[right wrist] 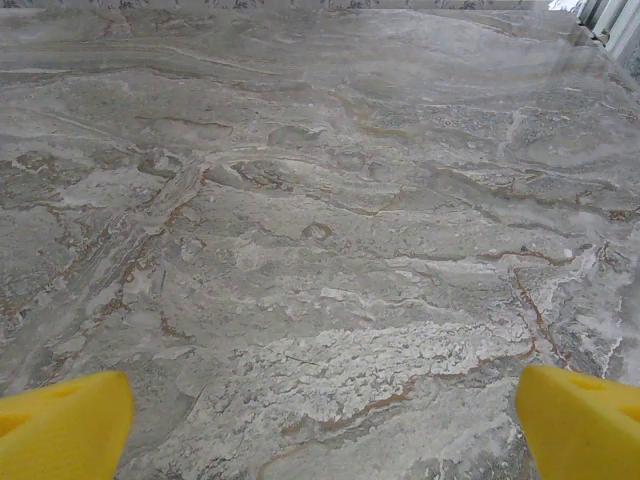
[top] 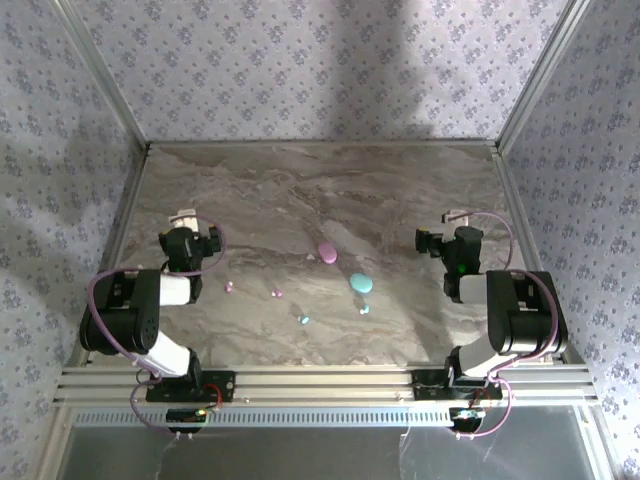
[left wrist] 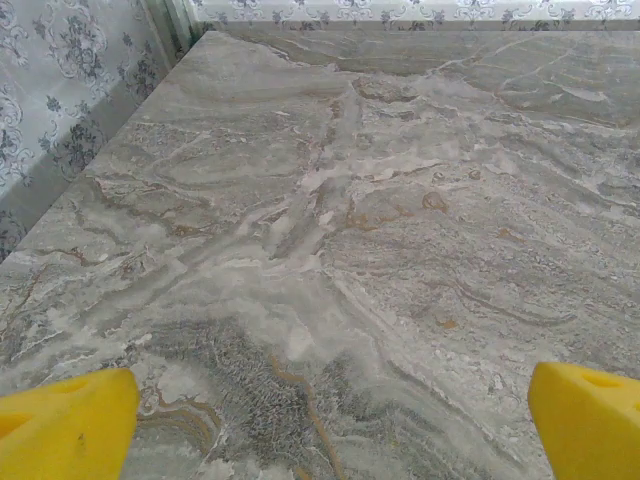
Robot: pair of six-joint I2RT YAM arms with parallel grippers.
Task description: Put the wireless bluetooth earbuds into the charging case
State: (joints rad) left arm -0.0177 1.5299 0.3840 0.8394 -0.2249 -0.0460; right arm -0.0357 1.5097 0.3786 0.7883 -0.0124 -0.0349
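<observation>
Grey marble-patterned bench | tiny glossy pink earbuds and pale teal earbuds lie loose, nearer the arms than the pink oval case | left tool and right tool both released, empty, flanking that case well apart | risk: slick buds may squirt from the pinch or roll | no legible writing

Soft, diffuse light from above keeps the grey-brown marbled bench evenly bright, with low contrast and a slight haze in the overhead view. A broad dim shadow darkens the floral-patterned back wall. In the wrist views the marble veining is crisp mid-frame. The yellow fingertips of the left end effector and right end effector sit blurred at the bottom corners.
</observation>
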